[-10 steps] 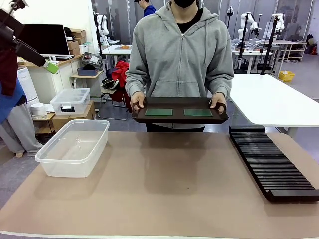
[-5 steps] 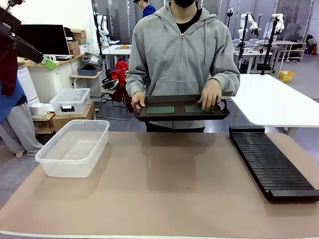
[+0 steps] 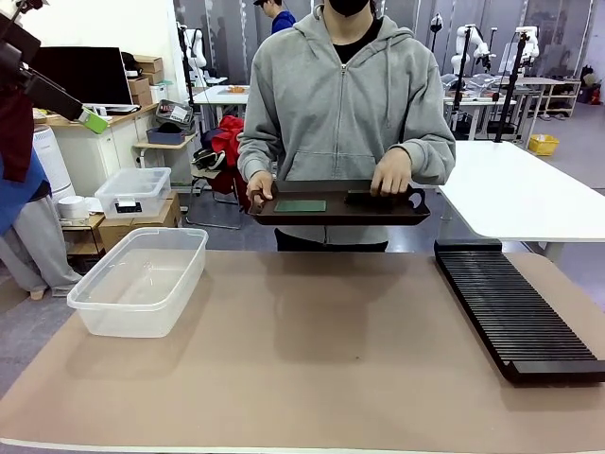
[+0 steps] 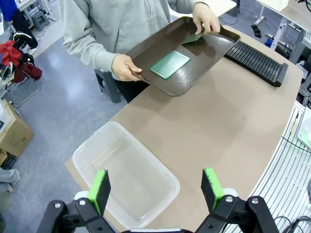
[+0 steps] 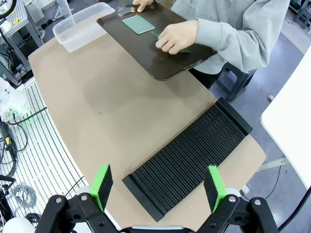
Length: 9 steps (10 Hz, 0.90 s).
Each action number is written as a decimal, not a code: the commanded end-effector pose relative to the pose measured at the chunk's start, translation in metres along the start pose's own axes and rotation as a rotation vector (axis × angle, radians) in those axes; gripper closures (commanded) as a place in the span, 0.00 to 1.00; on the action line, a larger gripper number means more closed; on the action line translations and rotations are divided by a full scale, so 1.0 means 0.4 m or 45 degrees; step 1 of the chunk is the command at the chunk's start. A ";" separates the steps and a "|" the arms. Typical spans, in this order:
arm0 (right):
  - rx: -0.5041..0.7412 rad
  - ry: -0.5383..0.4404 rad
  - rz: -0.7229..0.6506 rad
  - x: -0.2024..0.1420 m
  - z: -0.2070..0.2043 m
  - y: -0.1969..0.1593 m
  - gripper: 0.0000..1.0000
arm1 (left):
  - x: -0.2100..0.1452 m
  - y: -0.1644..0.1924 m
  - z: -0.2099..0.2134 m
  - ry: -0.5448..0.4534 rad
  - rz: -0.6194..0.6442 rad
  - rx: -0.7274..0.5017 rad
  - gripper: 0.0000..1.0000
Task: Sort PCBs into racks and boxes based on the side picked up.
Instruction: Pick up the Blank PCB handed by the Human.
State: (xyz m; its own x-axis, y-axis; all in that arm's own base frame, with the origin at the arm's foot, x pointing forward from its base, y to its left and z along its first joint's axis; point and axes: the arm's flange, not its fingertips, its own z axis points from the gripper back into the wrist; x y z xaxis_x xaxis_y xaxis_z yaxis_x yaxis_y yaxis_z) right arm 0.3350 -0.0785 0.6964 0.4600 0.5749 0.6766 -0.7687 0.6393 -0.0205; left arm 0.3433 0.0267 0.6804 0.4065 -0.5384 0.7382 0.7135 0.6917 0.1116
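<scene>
Well ahead of the left gripper (image 4: 155,171), one PCB (image 4: 192,39) lies mostly under the person's hand (image 4: 206,18) on the tray (image 4: 150,53); its face cannot be told. The tub (image 4: 131,170) corner nearest this gripper is hidden behind its fingers (image 4: 100,189). Seen from the right gripper (image 5: 158,167), the hand covers that PCB too.

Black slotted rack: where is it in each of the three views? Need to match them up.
Front view: the rack lies on the table's right side, running away from the camera.
Left wrist view: the rack is at top right, just past the brown tray.
Right wrist view: the rack sits lower centre, lying diagonally.
Shared landmark: the tray the person holds, centre in the front view, top in the right wrist view.
</scene>
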 end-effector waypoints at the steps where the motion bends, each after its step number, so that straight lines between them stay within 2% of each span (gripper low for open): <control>1: 0.002 0.000 -0.002 -0.002 -0.001 0.000 0.00 | -0.004 0.001 -0.003 -0.013 -0.001 -0.002 0.00; 9: 0.002 0.000 -0.002 -0.002 -0.001 0.000 0.00 | -0.004 0.001 -0.003 -0.013 -0.001 -0.002 0.00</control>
State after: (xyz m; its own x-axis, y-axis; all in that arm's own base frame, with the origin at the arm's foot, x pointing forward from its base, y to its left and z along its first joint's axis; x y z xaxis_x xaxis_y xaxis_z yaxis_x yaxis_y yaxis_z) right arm 0.3350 -0.0785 0.6964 0.4600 0.5749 0.6766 -0.7687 0.6393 -0.0205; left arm 0.3433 0.0267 0.6804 0.4065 -0.5384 0.7382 0.7136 0.6917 0.1116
